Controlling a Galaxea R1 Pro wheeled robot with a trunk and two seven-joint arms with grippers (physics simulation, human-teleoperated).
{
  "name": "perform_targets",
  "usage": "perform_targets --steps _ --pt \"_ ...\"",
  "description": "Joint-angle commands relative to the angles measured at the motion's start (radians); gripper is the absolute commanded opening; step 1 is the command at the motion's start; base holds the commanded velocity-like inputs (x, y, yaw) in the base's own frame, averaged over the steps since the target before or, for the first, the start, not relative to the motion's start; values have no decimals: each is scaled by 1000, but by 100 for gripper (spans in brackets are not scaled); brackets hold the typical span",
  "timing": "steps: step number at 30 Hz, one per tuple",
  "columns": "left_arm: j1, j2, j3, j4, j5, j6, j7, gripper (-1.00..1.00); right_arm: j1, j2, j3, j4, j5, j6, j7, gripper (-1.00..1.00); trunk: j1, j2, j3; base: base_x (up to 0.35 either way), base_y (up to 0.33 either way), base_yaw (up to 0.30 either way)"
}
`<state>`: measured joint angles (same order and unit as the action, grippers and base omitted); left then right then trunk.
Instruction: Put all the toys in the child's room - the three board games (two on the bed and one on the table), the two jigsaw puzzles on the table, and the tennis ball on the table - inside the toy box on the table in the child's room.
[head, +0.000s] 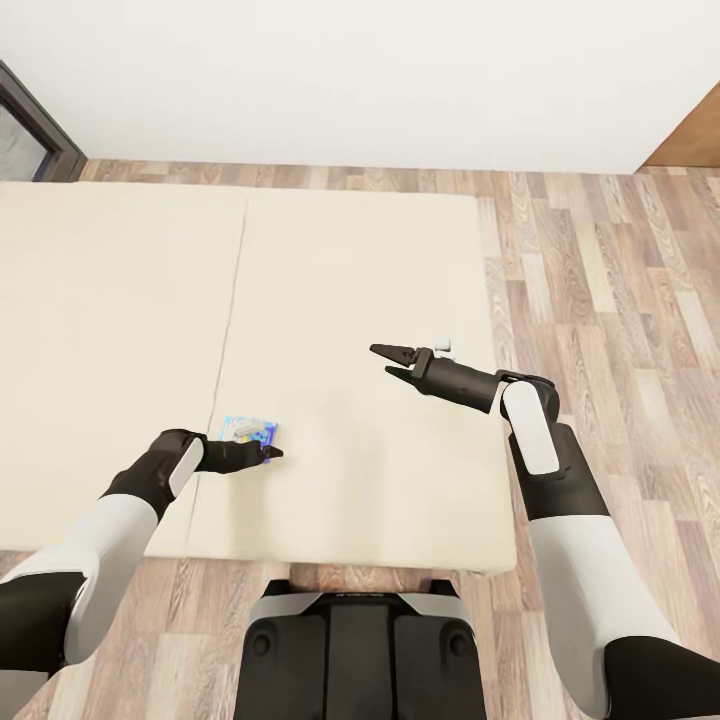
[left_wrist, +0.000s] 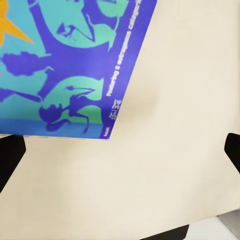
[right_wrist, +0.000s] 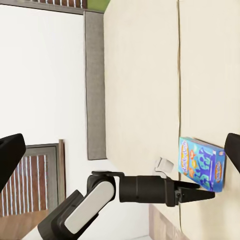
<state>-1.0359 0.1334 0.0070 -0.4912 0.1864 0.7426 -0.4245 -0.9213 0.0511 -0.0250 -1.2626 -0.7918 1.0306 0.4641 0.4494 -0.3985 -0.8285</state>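
Left end effector (head: 268, 453) hangs low over the cream bed (head: 350, 300), right at the near edge of a board game (head: 248, 430). I cannot tell if its fingers are open or closed, because in the head view they look like one dark tip. The board game is a flat blue box lying face up on the bed, just past that tip and touching it or very nearly so. In the right wrist view the box (right_wrist: 202, 163) looks longer than it is wide, and its long side runs across the way the left end effector (right_wrist: 200, 194) points. Up close, the box (left_wrist: 70, 65) shows blue and green shapes, a bit of orange, and a line of white writing along its edge that ends in "outrageous categories". Right end effector (head: 392, 361) floats higher over the bed, well off to the side of the box, with its two fingers open and holding nothing.
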Motion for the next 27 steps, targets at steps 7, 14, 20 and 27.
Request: perform_targets --steps 7,14,20,27 --pt "0 1 1 -1 7 11 1 100 1 1 -3 0 8 5 8 100 1 -2 0 0 43 0" --pt "0 2 1 -1 6 12 1 100 1 0 -4 0 8 5 8 100 1 -2 0 0 101 0" --pt "0 2 1 -1 6 12 1 100 1 0 -4 0 8 5 8 100 1 -2 0 0 36 0" --pt "0 2 1 -1 5 13 1 100 1 0 -4 1 8 5 10 100 1 -2 0 0 157 0"
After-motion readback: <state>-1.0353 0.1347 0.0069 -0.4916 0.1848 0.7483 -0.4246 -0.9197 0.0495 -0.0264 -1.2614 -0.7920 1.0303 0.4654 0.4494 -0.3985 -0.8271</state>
